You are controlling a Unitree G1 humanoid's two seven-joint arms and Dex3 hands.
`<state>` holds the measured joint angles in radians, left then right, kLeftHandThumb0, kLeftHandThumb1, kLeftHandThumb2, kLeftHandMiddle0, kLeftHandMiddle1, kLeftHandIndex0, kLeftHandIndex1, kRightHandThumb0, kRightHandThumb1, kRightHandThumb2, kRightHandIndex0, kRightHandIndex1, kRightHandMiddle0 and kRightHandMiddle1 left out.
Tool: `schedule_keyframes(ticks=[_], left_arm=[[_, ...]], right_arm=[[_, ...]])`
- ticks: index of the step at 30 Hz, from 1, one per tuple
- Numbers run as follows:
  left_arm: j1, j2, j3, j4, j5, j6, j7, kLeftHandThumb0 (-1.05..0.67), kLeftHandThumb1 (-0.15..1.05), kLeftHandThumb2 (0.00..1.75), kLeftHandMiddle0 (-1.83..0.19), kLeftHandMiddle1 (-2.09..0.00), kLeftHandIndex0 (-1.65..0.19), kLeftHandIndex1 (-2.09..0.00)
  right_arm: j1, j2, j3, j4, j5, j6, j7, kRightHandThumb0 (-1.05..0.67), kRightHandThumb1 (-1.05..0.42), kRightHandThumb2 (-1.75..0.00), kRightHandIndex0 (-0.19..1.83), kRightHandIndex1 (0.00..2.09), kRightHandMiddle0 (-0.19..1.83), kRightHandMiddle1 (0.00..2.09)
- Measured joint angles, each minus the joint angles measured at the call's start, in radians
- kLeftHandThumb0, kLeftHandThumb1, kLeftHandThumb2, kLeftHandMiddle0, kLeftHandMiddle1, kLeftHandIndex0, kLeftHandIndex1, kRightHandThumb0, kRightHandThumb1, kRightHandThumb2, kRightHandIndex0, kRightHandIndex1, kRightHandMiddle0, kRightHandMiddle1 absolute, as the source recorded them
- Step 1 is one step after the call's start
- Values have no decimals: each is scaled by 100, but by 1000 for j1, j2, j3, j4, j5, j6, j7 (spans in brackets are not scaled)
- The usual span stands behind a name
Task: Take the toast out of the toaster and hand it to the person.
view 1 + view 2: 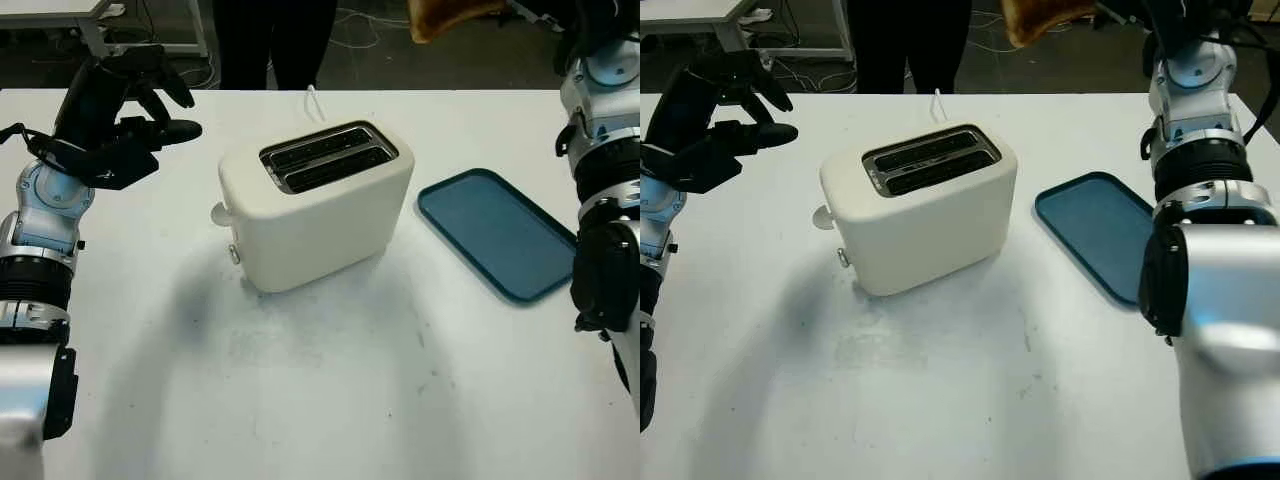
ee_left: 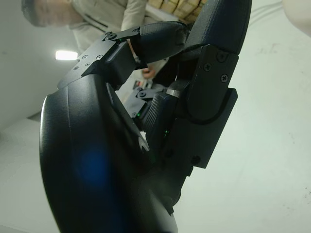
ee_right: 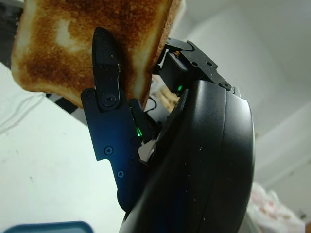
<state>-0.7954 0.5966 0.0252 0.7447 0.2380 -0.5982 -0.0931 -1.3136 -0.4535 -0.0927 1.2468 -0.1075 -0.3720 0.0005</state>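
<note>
Black and holding nothing, your left hand hovers over the table's left side, the toaster sits mid-table, and your right hand pinches the toast high above the far edge.

A cream toaster stands on the white desk, both slots empty. A blue tray lies just beside it. Toast is raised beyond the far edge, apparently held. The left robot hand hovers nearly closed.

Matt cream toaster (smooth plastic), browned rough toast
</note>
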Motion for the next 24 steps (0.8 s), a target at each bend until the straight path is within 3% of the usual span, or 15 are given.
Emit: schedule_keyframes(ticks=[2,11,24], left_arm=[[0,0,0,0,0,0,1,-105,92,5,-80,-133,-66,-134],[0,0,0,0,0,0,2,-105,92,4,-81,-133,-67,-134],[0,-4,0,1,-2,0,-2,-105,92,5,-81,-132,-68,-133]], right_arm=[[16,19,1,15,-8,1,-31,-34,-92,-38,94,175,70,175],[78,83,-2,50,-17,53,-142,-34,-92,-34,92,175,64,175],[131,110,-2,70,-40,151,-259,-29,-92,-30,65,175,51,175]])
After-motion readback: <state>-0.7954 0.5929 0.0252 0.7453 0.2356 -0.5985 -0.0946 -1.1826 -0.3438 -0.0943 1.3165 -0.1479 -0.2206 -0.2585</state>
